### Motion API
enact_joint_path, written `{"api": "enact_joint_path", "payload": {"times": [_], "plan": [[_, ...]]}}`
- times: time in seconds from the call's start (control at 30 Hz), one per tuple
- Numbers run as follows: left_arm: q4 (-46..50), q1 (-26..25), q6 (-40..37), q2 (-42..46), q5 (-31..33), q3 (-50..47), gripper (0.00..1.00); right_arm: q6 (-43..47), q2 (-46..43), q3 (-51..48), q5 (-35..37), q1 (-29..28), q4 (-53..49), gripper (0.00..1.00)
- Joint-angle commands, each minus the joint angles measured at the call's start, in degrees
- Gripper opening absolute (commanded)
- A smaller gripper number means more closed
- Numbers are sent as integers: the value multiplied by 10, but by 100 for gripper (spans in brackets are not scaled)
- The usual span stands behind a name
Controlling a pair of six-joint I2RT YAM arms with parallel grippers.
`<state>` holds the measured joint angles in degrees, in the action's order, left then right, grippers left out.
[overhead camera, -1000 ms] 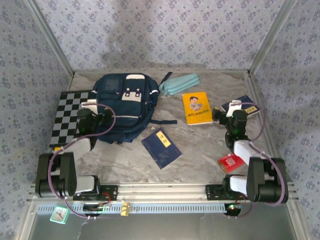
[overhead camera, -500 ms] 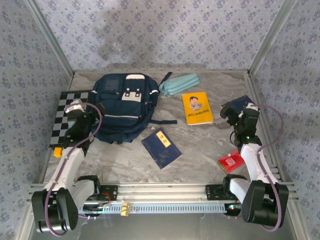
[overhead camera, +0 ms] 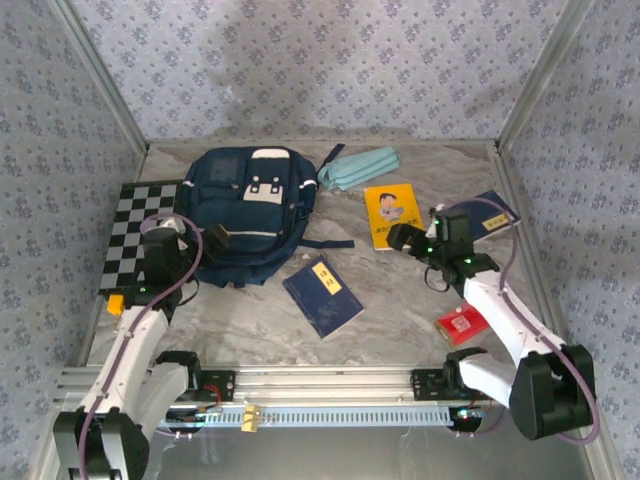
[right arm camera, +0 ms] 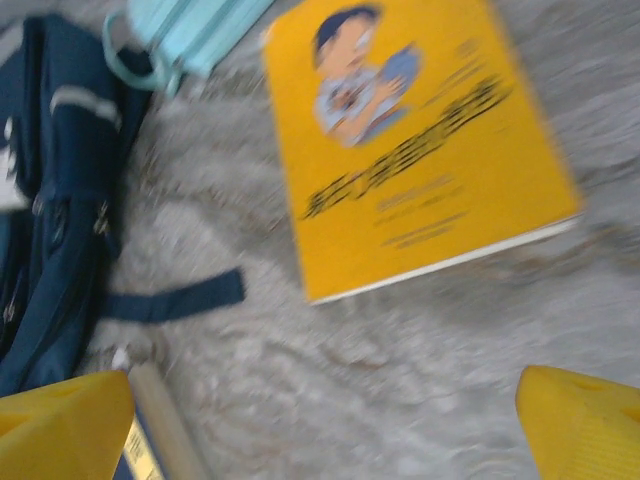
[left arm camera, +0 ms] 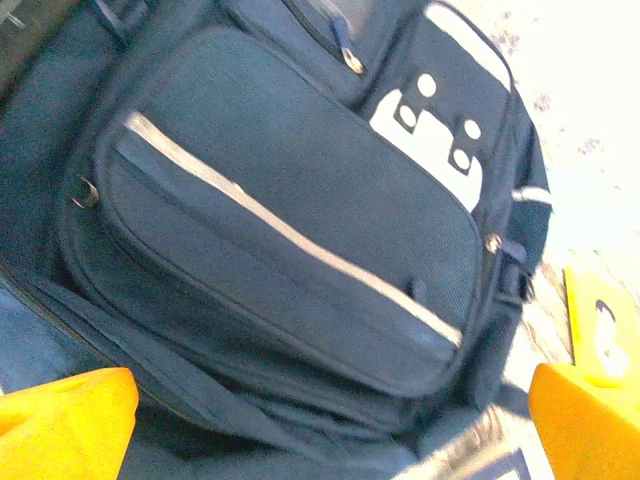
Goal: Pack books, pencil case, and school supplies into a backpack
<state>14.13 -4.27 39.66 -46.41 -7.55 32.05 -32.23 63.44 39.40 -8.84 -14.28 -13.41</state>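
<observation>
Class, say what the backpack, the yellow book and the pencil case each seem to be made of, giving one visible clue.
Backpack: woven fabric, matte, probably nylon; stitched seams and zippers show. Yellow book: paper, smooth cover; thin white page edge. Pencil case: soft cloth, likely; it slumps and creases.

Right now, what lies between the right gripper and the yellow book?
The stretch is bare: the right wrist view shows marbled table from the open right gripper to the yellow book. The backpack strap lies aside, to the left.
</observation>
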Motion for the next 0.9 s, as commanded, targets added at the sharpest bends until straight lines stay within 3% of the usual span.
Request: {"api": "enact_joint_path", "payload": {"times": [0.0, 0.2, 0.37, 0.87], "plan": [[29, -31, 39, 12, -16, -5, 100, -33, 40, 41, 15, -62, -14, 100], [16, -126, 85, -9, 19, -9, 100, -58, 167, 137, 13, -139, -6, 100], [21, -168, 112, -27, 49, -13, 100, -73, 269, 221, 13, -167, 5, 99], [38, -181, 144, -47, 98, -39, 100, -59, 575, 519, -43, -179, 28, 70]]}}
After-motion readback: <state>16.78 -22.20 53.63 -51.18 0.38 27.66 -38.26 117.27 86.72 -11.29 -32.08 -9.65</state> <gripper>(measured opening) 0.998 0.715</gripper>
